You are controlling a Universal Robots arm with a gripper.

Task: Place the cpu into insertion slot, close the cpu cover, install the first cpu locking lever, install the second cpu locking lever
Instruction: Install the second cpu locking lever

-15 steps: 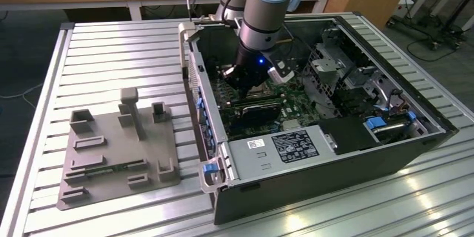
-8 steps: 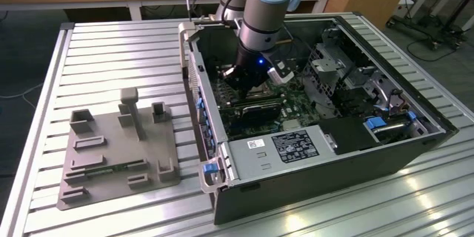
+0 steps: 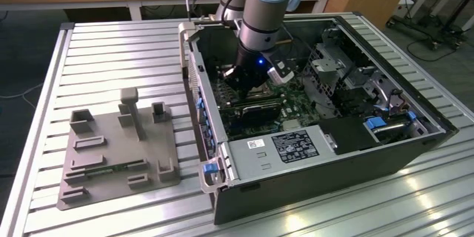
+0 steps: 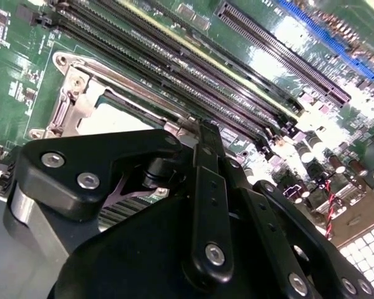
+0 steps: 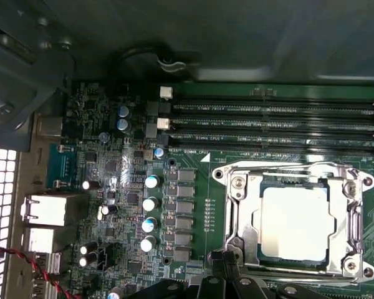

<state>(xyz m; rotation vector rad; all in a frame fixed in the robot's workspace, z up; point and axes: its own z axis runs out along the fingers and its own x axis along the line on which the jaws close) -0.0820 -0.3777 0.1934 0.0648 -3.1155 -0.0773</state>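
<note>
exterior view: arm reaches down into open case (image 3: 414, 137), gripper (image 3: 248, 84) low over board (image 3: 296, 109) — fingers hidden, open or shut cannot tell.

second wrist view: gripper (image 4: 202, 140) black links fill foreground; slot (image 4: 90, 103) just beyond tip, memory slots (image 4: 193, 75) further out.

first wrist view: cpu (image 5: 296, 223) seated in slot (image 5: 237, 215), cover (image 5: 352, 218) down around it — gripper tip just at slot's edge.
</note>
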